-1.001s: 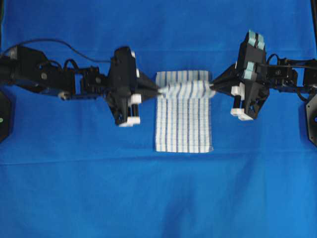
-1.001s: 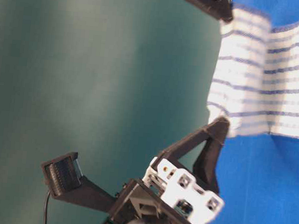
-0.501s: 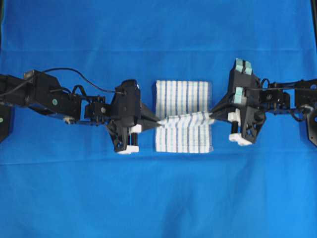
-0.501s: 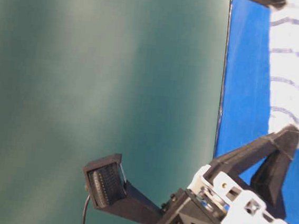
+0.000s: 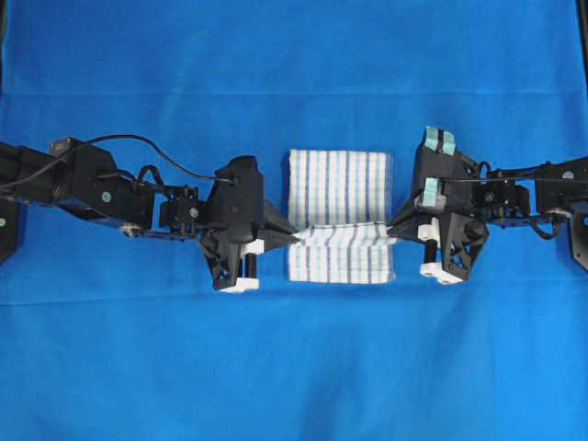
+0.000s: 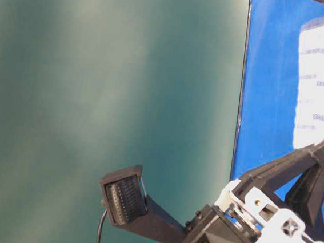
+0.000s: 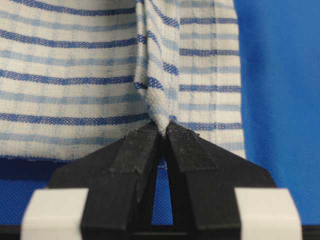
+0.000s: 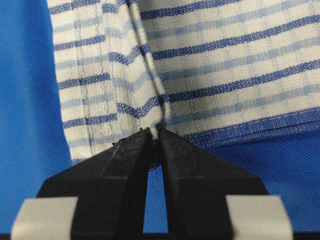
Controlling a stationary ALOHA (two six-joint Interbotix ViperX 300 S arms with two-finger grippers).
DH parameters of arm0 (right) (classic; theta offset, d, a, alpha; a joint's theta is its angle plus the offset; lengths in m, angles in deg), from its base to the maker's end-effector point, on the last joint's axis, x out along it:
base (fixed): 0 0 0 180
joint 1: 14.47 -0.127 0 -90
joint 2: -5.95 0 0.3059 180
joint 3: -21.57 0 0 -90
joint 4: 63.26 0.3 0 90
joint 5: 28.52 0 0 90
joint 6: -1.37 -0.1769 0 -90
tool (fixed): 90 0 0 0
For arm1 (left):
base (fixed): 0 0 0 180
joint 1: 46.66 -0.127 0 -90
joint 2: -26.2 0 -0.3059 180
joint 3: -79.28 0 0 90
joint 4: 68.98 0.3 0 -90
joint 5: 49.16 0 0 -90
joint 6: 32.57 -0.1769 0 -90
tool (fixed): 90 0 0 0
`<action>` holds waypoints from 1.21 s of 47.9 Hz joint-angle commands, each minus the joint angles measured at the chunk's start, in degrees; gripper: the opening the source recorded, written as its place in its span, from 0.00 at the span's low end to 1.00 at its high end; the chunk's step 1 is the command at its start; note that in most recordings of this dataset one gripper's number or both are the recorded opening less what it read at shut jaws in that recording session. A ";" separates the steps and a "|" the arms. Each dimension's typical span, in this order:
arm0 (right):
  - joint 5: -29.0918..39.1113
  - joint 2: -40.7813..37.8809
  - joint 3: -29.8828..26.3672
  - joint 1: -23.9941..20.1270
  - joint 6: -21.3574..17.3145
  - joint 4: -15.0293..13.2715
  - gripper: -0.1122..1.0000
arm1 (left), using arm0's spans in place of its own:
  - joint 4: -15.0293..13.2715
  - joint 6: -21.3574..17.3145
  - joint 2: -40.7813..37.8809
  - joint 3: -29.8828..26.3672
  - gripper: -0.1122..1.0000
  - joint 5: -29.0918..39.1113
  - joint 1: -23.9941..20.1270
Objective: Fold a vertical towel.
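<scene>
Moved: both claws carried the pinched towel edge from the far end toward the near end.
Left claw (image 5: 296,236): clamped on the towel's left edge.
Right claw (image 5: 390,230): clamped on the right edge.
Towel (image 5: 338,188): mid-desk on the blue sheet (image 5: 294,367), fold lying across its near half.
Handling: light, limp, sags between grips; hold at side hems.

Bright, even light, faint shadows; table-level view soft and blurred, wrist views crisp.

Towel (image 5: 338,214) between left hand (image 5: 292,236) and right hand (image 5: 390,229)
</scene>
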 commanded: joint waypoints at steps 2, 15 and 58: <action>0.00 0.35 -0.70 -0.26 -0.09 0.09 0.19 | 0.00 0.09 0.53 -1.14 0.13 -0.26 0.88; -0.09 0.26 -0.79 -0.26 -0.09 0.09 0.20 | -0.18 0.00 0.09 -2.29 0.13 0.09 1.05; 7.12 26.10 -2.11 -2.55 0.18 -4.22 0.65 | -0.18 -1.23 25.05 3.43 0.76 14.85 1.05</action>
